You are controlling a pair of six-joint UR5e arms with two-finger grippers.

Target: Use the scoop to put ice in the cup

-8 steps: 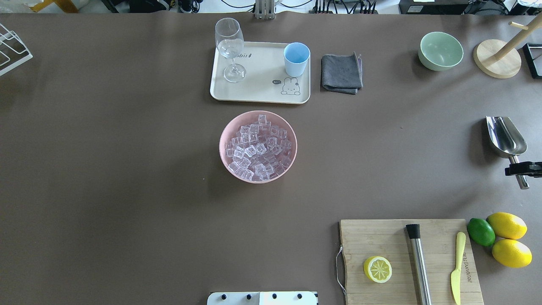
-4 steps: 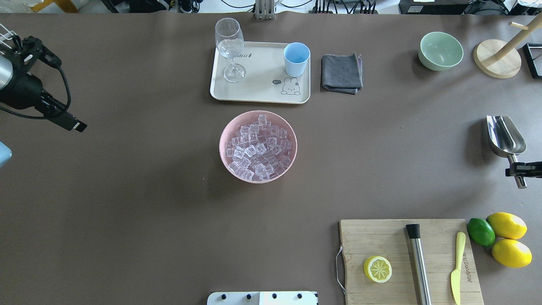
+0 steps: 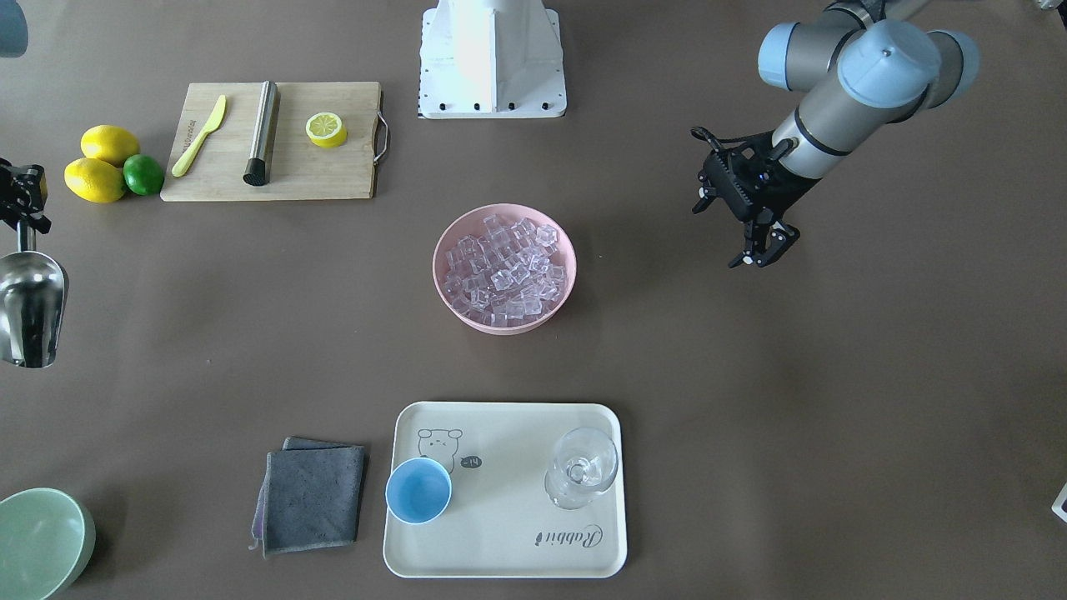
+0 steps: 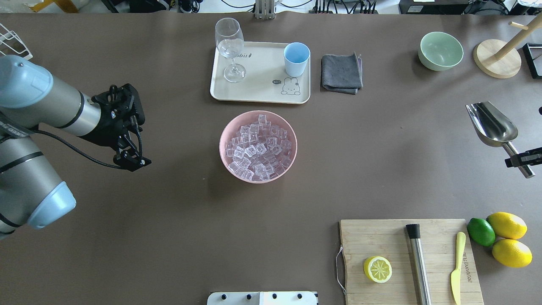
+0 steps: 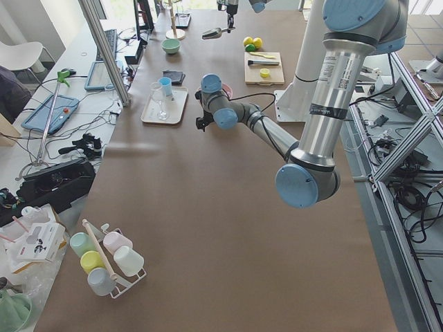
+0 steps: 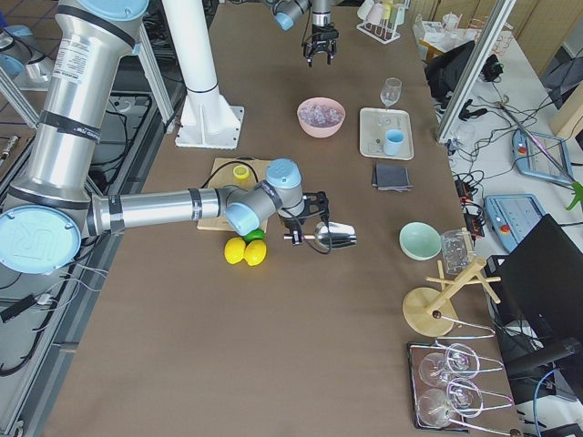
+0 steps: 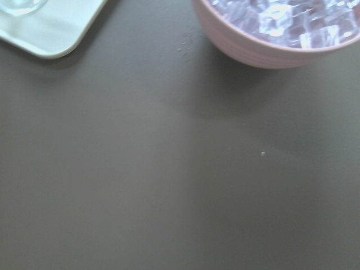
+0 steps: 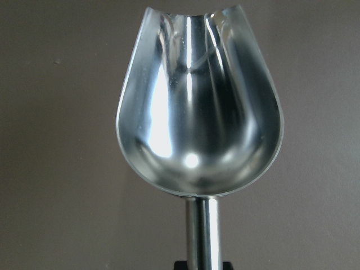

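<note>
The scoop (image 4: 493,125) is out at the overhead view's right edge. The right gripper (image 4: 523,160) is clamped on its rod handle, and only that gripper's tip pokes into frame. The trough points up and left, and the right wrist camera shows it shiny and empty. Between it and the pink bowl (image 4: 221,146) at centre runs a broad stretch of bare brown table (image 4: 381,161). Lower right, well apart from the scoop, lies the board (image 4: 381,237) with a half lemon (image 4: 377,269), a cylinder (image 4: 418,262) and a knife (image 4: 457,267). The pink bowl is heaped with the ice (image 4: 258,148), clear cubes up near the rim. Just above it, not touching, sits the tray (image 4: 258,91). The cup (image 4: 296,59) stands upright in the tray's upper right corner, blue and empty, and a glass (image 4: 230,42) stands at the upper left. A grey cloth (image 4: 342,73) lies just right of the tray, and an empty green bowl (image 4: 440,51) sits farther right. Over on the left, the left arm (image 4: 51,106) reaches in from the frame's edge. The left gripper (image 4: 133,162) hangs over bare table, well left of the pink bowl, jaws wide open and holding nothing. Its wrist camera catches the bowl's wall at upper right and the tray's corner at upper left.
</note>
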